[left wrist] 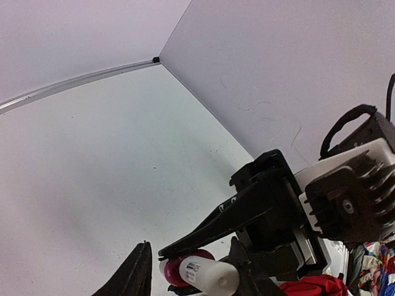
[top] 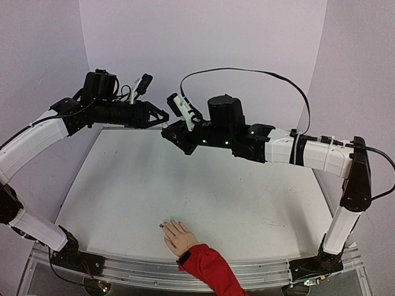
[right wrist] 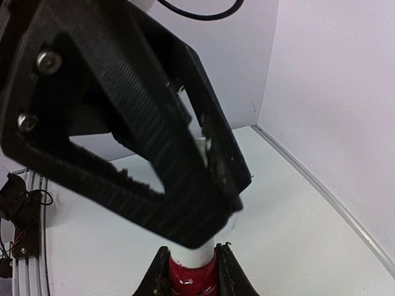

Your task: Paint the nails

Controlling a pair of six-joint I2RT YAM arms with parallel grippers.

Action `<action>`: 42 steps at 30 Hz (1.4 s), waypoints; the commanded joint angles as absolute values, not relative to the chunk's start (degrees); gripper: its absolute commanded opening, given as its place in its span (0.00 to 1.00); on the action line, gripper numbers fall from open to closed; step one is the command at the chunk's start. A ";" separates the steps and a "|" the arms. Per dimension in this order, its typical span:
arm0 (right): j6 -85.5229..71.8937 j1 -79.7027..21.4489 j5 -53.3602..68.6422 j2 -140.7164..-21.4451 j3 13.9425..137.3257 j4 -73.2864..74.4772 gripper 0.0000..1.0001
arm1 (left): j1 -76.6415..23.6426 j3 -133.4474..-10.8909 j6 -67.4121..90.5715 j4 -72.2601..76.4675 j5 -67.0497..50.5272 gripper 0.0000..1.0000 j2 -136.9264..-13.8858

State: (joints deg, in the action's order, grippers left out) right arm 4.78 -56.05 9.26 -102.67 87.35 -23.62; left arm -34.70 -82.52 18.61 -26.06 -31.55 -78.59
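The beige mannequin hand (top: pixel 179 236) with a red sleeve (top: pixel 207 266) lies palm down at the table's near edge. Its nails (top: pixel 166 225) are tiny, and one at the left looks dark red. Both grippers meet high over the far side of the table. My left gripper (top: pixel 160 118) (left wrist: pixel 188 274) is shut on the white cap of the dark-red polish bottle (right wrist: pixel 192 280) (left wrist: pixel 176 271). Its fingers (right wrist: pixel 154 279) flank the cap. My right gripper (top: pixel 168 132) (right wrist: pixel 213 206) is shut on the bottle's glass. The brush is hidden.
The white table (top: pixel 203 185) is walled by purple panels (top: pixel 203 37) at the back and sides. A metal rail (top: pixel 154 270) runs along the near edge, with the arm bases at its corners. A black cable (top: pixel 247 71) loops above the right arm.
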 commanded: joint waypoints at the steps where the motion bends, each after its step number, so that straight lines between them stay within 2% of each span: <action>1: 5.63 -56.55 6.58 -103.28 91.17 -26.34 0.00 | -37.38 -85.93 15.94 -28.76 -26.32 0.40 -78.96; 4: 5.79 -56.67 6.55 -103.61 91.55 -26.36 0.00 | -38.08 -86.27 14.95 -28.96 -24.42 0.32 -79.01; 9: 5.46 -56.63 8.26 -103.60 91.71 -26.37 0.00 | -38.73 -86.91 12.75 -29.66 -23.70 0.14 -79.34; 12: 6.05 -56.54 13.72 -103.08 91.03 -26.44 0.00 | -38.76 -87.05 10.90 -30.24 -24.58 0.01 -79.48; 15: 5.34 -54.51 30.59 -102.24 90.43 -26.52 0.00 | -38.78 -87.07 7.11 -30.41 -30.90 0.00 -79.20; 19: 0.79 -51.24 64.01 -104.02 93.07 -27.33 0.00 | -38.76 -84.26 -2.87 -28.04 -54.27 0.00 -76.27; 22: -3.27 -51.23 74.81 -105.53 95.05 -28.14 0.00 | -38.64 -82.74 -5.92 -26.82 -66.52 0.00 -74.90; 24: -3.60 -51.32 76.15 -105.44 94.87 -28.42 0.00 | -38.24 -84.09 -4.93 -26.77 -71.89 0.00 -76.08; 27: -2.77 -51.27 74.42 -104.83 93.84 -28.48 0.00 | -38.06 -84.98 -4.35 -26.81 -72.78 0.00 -77.04; 31: -2.72 -51.32 71.19 -105.20 93.60 -28.31 0.00 | -38.06 -85.12 -3.38 -26.81 -70.28 0.00 -76.92; 34: -1.92 -51.32 61.94 -105.19 92.55 -28.14 0.00 | -37.89 -85.20 -1.94 -27.35 -65.44 0.00 -76.68; 35: -1.59 -51.25 58.83 -105.17 92.00 -27.87 0.08 | -37.84 -85.36 -1.35 -28.13 -62.75 0.00 -76.69; 37: -0.58 -51.12 50.85 -104.93 91.11 -26.81 0.49 | -37.67 -85.78 -0.73 -30.24 -54.48 0.00 -76.72; 38: -0.50 -51.03 46.02 -104.57 90.49 -26.05 0.66 | -37.51 -86.05 -0.53 -31.64 -49.29 0.00 -76.85; 39: -0.52 -50.79 41.01 -103.83 89.54 -25.44 0.79 | -37.20 -86.17 -0.53 -33.08 -44.48 0.00 -77.08; 41: -0.44 -49.87 31.97 -102.37 87.50 -24.83 0.97 | -36.52 -85.88 0.31 -35.58 -33.99 0.00 -77.37; 42: -0.68 -49.01 27.84 -101.45 86.46 -24.41 0.98 | -35.93 -84.55 1.27 -35.90 -29.20 0.00 -77.23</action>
